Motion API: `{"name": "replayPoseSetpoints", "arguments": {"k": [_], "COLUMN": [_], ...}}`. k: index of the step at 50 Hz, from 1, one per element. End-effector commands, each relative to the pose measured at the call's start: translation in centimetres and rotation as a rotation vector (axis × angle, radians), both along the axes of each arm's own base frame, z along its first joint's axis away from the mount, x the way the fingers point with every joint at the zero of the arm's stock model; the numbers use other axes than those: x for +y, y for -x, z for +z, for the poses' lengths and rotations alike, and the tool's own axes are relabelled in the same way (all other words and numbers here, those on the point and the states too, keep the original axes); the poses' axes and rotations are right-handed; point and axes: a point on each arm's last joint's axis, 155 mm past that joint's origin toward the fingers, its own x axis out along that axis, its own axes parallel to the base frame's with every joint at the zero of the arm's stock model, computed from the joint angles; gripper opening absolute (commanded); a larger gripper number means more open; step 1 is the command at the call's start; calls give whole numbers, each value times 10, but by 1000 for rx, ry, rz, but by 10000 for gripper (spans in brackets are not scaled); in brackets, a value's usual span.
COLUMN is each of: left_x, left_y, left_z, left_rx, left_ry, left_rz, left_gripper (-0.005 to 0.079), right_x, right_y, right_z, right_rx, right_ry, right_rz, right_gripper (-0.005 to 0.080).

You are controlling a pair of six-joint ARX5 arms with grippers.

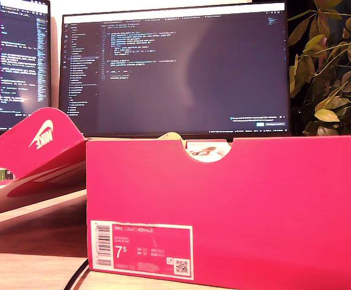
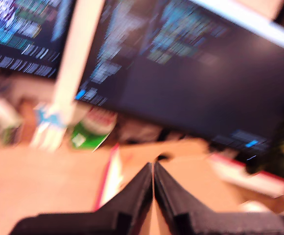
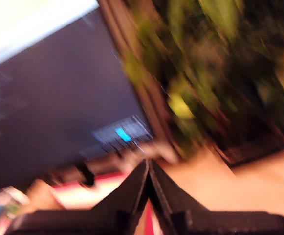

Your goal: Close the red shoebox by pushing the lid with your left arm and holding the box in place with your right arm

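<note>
Lid (image 1: 36,157) lying open beside box (image 1: 223,205). My first tool (image 2: 153,169) and second tool (image 3: 148,166) pinched empty, blurring; risking box skidding.

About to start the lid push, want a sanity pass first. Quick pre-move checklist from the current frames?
1. Lid open and ready to push: ok, it lies folded back at the exterior view's left.
2. Red shoebox upright on the table: ok.
3. My first gripper shut and empty for pushing: ok, fingertips meet.
4. My second gripper shut and empty: ok.
5. Either gripper touching the box: not ok, neither arm shows in the exterior view.
6. Exact gripper position relative to lid and box: cannot tell, both wrist views are blurred.
</note>
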Motion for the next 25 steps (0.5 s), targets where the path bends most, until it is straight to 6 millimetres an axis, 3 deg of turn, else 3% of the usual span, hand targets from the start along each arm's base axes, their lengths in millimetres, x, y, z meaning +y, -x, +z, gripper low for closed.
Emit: {"name": "replayPoseSetpoints", "arguments": {"k": [1, 11, 25], "left_x": [-2, -9, -21], "left_y": [-1, -13, -50], "left_z": [6, 13, 21], "left_rx": [15, 102, 272], "left_ry": [11, 6, -80], "left_rz": [-16, -58, -146], "left_gripper": [-19, -19, -19], "right_x": [3, 14, 19], "right_y": [-4, -17, -50], "right_z": [-5, 0, 4], "right_rx": [43, 127, 310], "right_ry": [14, 81, 174], "right_rz": [16, 70, 113], "right_gripper": [-12, -12, -12]}}
